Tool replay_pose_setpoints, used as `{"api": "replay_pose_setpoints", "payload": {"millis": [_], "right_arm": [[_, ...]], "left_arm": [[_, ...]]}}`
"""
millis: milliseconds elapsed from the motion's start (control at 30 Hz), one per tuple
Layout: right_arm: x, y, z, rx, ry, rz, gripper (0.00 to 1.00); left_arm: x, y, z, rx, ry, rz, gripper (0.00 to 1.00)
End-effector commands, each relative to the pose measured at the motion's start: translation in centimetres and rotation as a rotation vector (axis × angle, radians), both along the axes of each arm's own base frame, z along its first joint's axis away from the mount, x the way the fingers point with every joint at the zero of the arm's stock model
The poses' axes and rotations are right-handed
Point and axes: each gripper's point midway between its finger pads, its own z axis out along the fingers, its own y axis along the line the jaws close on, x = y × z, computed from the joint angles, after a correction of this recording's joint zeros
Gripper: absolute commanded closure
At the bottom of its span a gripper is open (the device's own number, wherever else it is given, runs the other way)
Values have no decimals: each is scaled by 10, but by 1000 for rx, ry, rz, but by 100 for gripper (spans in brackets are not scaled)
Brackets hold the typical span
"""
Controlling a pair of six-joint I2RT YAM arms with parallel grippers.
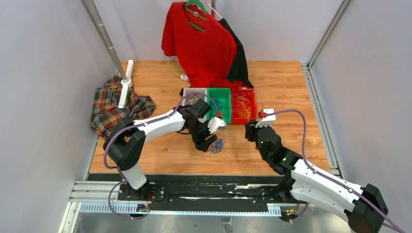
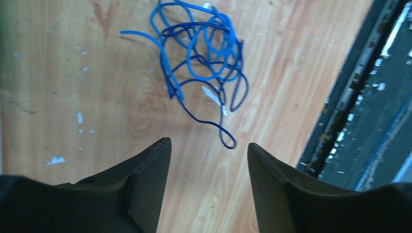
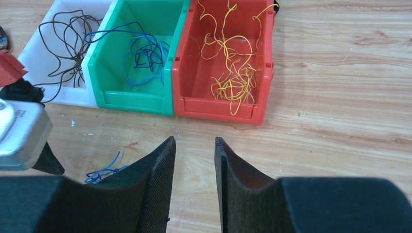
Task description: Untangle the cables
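Observation:
A tangle of light and dark blue cables (image 2: 210, 77) lies loose on the wooden table, also seen as a small blue knot (image 1: 217, 145). My left gripper (image 2: 208, 143) hovers just short of it, open, with only bare wood between its fingers; the nearest dark loop ends a little ahead of the tips. My right gripper (image 3: 194, 139) stands open and empty over the table, in front of the bins. Black cables (image 3: 65, 41) lie in the white bin, blue cables (image 3: 145, 51) in the green bin, yellow cables (image 3: 233, 82) in the red bin.
The white bin (image 3: 63, 99), green bin (image 3: 131, 99) and red bin (image 3: 218, 109) stand side by side at mid-table. Behind them hang a red shirt (image 1: 204, 46) and a black garment (image 1: 240, 63). A plaid cloth (image 1: 114, 109) and a white stand (image 1: 125, 87) sit left. The table's front edge (image 2: 335, 107) runs close by the tangle.

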Motion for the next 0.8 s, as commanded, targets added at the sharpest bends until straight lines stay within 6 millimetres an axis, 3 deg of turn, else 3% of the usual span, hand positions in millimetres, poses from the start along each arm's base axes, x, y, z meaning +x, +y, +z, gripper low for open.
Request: {"api": "replay_pose_setpoints", "payload": {"millis": [0,133,300,467,600,667,767], "right_arm": [[3,0,13,31,-13,-11,65],[3,0,12,32,-13,-11,65],[4,4,11,33,-10,-3,67],[6,7,12,32,-8,8,68],[5,12,14,35,-9,34,68],[4,18,15,42,-11,67,64],[1,40,21,78,-22,173,49]], "left_arm": [[22,-1,-14,34,-88,31,41],[27,2,-16,47,-103,51,55],[34,0,-3,-7,-138,83,76],[32,-8,5,-50,-118,90,78],[35,-13,15,-58,-103,102,94],[32,-11,27,-50,-94,95,96],[31,-11,60,-80,-121,79,99]]}}
